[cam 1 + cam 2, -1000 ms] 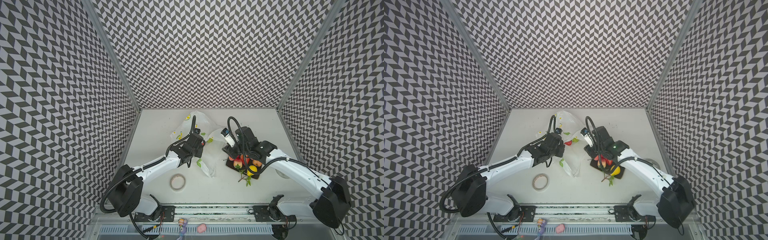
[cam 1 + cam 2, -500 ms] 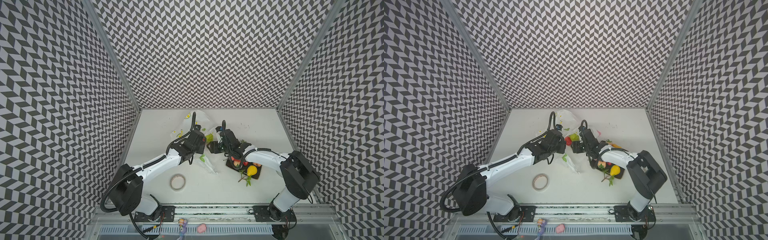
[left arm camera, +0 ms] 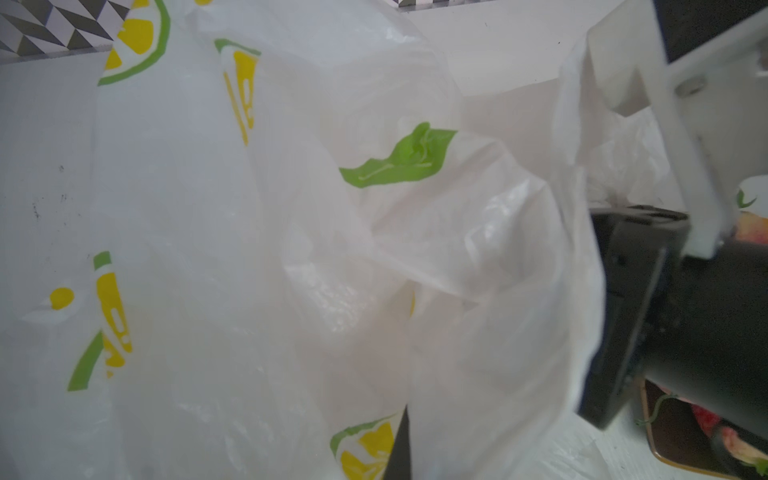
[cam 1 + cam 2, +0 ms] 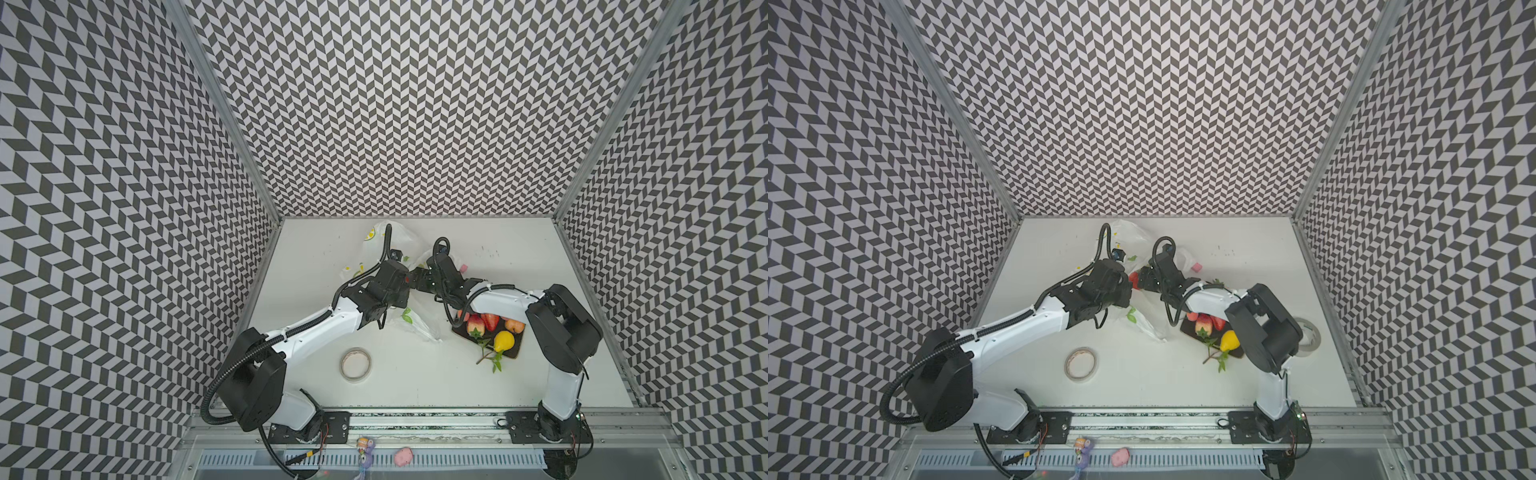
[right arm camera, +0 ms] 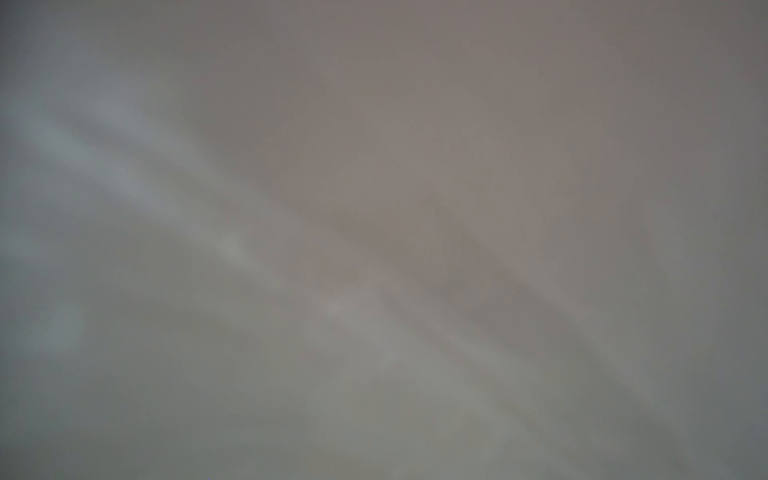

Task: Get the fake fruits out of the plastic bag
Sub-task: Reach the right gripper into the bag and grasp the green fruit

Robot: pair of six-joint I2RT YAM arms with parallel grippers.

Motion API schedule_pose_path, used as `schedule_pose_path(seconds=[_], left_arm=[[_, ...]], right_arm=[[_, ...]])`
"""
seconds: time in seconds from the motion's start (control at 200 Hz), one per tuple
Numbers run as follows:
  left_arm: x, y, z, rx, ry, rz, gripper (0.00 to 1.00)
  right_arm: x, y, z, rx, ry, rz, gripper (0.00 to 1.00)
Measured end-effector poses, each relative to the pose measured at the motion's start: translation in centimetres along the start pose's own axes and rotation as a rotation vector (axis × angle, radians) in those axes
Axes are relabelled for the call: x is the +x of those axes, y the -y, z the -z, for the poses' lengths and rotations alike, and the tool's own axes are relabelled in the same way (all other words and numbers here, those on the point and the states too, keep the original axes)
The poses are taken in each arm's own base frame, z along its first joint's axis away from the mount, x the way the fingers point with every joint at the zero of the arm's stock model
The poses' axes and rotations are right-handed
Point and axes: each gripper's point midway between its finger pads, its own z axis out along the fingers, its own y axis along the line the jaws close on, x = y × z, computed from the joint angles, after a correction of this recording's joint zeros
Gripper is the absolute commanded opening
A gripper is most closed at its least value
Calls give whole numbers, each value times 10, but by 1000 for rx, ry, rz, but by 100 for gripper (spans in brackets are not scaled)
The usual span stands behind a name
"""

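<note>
**A:** Several small glossy plastic fruits (image 4: pixel 476 325) lie on the dark rectangular tray (image 4: pixel 514 353), right of centre on the white surface (image 4: pixel 415 390) in both top views. They include red strawberries (image 4: pixel 1217 321) and a yellow pear (image 4: pixel 503 341) whose leafy twig (image 4: pixel 489 358) hangs over the tray's near edge.

**B:** And the thin white plastic bag (image 4: pixel 395 241) printed with lemon slices and green leaves?

**A:** It is crumpled toward the back of the surface, left of the tray, with one corner trailing down near the tray. Its film almost fills the left wrist view.

**B:** Is anything holding it?

**A:** The left end effector (image 4: pixel 400 279) is closed. The film bunches against its one visible dark fingertip (image 3: pixel 399 444), so it appears to pinch the bag.

**B:** And the right one?

**A:** The right end effector (image 4: pixel 1143 282) reaches across to the bag's mouth, close to the left one. I cannot tell whether its jaws stand apart. The top views show only a dark mass, and the right wrist view is a grey blur.

**B:** Is any fruit at the bag?

**A:** One red fruit (image 4: pixel 1133 279) shows between the two end effectors, just beside the right one. I cannot tell whether film covers it or anything touches it.

**B:** Anything else?

**A:** A small pink rectangular block (image 4: pixel 1197 267) lies just behind the right wrist. A pale tape roll (image 4: pixel 355 364) lies near the front, well apart from the bag.
</note>
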Motion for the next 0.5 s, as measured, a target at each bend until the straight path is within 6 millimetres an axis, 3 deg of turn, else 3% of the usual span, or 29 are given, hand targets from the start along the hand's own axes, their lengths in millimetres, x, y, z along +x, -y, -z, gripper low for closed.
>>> schedule_pose_path(seconds=[0.365,0.501], left_arm=[[3,5,-2,21,-12,-28,0],[5,9,-3,39,-19,-32,0]], right_arm=[[-13,11,-32,34,53,-104,87],[-17,9,-40,18,67,-144,97]])
